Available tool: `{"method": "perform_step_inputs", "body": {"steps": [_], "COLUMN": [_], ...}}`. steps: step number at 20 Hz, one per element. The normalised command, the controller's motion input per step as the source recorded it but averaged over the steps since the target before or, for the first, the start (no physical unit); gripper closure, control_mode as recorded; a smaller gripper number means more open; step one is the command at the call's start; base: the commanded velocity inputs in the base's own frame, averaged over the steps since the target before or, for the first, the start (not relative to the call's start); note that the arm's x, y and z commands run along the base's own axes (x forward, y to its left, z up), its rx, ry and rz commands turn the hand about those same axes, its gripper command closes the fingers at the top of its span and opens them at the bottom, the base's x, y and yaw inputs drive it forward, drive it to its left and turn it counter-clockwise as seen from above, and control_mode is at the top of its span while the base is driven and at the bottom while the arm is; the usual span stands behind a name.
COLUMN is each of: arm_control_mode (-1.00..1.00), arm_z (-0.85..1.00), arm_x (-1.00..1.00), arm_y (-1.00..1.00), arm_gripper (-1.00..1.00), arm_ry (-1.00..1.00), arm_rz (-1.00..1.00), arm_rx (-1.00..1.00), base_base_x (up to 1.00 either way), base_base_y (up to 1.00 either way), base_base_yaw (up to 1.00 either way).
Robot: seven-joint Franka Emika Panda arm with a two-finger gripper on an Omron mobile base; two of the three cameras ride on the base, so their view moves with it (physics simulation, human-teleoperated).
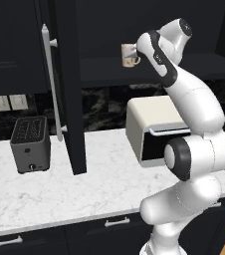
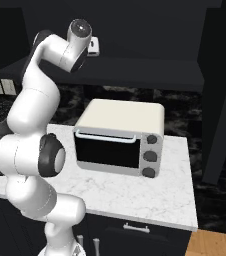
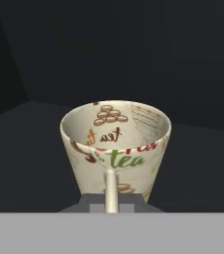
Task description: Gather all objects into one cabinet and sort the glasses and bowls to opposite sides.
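Observation:
A cream-beige cup (image 3: 115, 149) printed with "tea" fills the middle of the hand view, upright, its thin handle turned toward the camera. My gripper (image 3: 111, 203) is shut on that handle. In the left base view the cup (image 1: 129, 55) sits at the tip of my raised arm, just over the dark shelf (image 1: 134, 69) of the black upper cabinet, and my gripper (image 1: 139, 59) is at its right side. The right base view has the cup (image 2: 93, 46) hidden behind my wrist, above the shelf (image 2: 135, 70). No bowl is in sight.
The cabinet's tall door (image 1: 69, 99) stands open over the counter, its silver bar handle (image 1: 52, 84) facing left. A black toaster (image 1: 30, 144) sits on the white marble counter (image 1: 59, 194). A cream toaster oven (image 2: 120, 135) stands under the shelf. Another open door (image 2: 225, 100) is at the right.

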Motion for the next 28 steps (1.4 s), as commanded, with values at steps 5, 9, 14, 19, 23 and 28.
{"method": "perform_step_inputs", "body": {"steps": [5, 9, 14, 19, 23, 28], "arm_control_mode": [-1.00, -1.00, -1.00, -1.00, -1.00, -1.00], "arm_z": [0.00, 0.00, 0.00, 0.00, 0.05, 0.16], "arm_x": [-0.15, -0.43, -0.63, -0.69, -0.82, -0.77], "arm_y": [0.00, 0.00, -0.04, -0.13, -0.06, 0.00], "arm_gripper": [1.00, 1.00, 1.00, 1.00, 1.00, 1.00], "arm_ry": [0.00, 0.00, 0.00, -0.04, -0.04, 0.00], "arm_rz": [0.00, 0.00, 0.00, 0.00, 0.00, 0.00], "arm_rx": [0.00, 0.00, 0.00, 0.00, 0.00, 0.00], "base_base_x": [0.00, 0.00, 0.00, 0.00, 0.00, 0.00], "base_base_y": [0.00, 0.00, 0.00, 0.00, 0.00, 0.00], "base_base_yaw": [0.00, 0.00, 0.00, 0.00, 0.00, 0.00]}}
